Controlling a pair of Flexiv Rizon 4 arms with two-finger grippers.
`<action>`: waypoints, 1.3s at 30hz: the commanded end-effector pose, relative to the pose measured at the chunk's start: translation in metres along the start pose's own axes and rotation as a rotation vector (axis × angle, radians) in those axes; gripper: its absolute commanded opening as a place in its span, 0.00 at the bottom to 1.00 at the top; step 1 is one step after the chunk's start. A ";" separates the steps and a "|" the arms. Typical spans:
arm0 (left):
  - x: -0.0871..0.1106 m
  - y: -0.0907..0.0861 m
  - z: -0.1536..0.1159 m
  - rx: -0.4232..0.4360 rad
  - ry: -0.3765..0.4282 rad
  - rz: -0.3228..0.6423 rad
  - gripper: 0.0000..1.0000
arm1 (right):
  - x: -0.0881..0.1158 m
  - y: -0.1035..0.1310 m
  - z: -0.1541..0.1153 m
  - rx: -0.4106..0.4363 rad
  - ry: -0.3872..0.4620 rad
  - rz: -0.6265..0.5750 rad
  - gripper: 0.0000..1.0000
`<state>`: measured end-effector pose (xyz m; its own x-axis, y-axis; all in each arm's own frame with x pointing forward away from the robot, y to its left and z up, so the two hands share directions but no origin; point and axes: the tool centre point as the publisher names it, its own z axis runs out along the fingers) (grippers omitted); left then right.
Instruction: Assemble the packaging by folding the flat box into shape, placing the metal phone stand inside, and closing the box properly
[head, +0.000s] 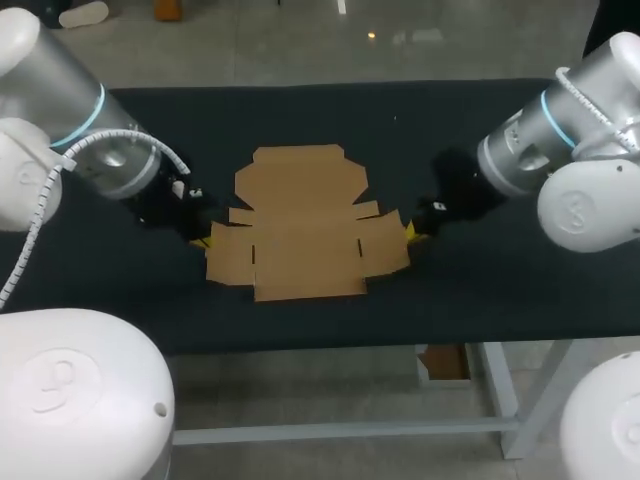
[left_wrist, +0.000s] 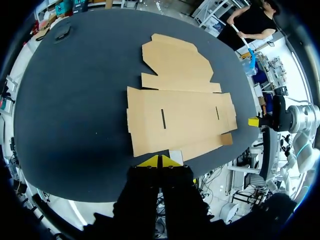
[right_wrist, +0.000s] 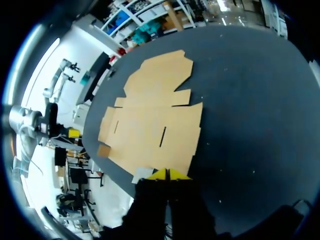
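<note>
I'm parking both pincers pinched narrow: left gripper (left_wrist: 159, 161) and right gripper (right_wrist: 169, 174) are flanking the flat box (head: 305, 235) lengthwise, each about equally near its end flap.

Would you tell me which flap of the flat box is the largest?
The far flap, with slanted corners; the side flaps are much smaller.

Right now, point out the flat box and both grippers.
flat box (head: 305, 248): head view, middle of the main panel.
left gripper (left_wrist: 159, 161): left wrist view, where its two tips meet.
right gripper (right_wrist: 168, 174): right wrist view, where its two tips meet.
</note>
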<state>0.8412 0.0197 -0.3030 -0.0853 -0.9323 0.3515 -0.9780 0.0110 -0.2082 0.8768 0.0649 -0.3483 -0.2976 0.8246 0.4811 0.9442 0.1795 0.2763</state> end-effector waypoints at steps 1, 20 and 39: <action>-0.003 0.007 -0.010 0.020 -0.004 -0.004 0.00 | -0.008 0.002 -0.014 0.197 0.225 -0.003 0.00; -0.020 -0.012 -0.021 0.018 0.029 -0.019 0.00 | -0.022 0.014 -0.019 0.221 0.215 0.000 0.00; -0.035 -0.063 -0.013 0.019 0.034 0.001 0.00 | -0.038 0.058 -0.005 0.233 0.181 0.001 0.00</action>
<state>0.8880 0.0585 -0.2856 -0.0929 -0.9194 0.3823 -0.9678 -0.0068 -0.2515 0.9320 0.0413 -0.3426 -0.2972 0.7537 0.5862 0.9542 0.2122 0.2109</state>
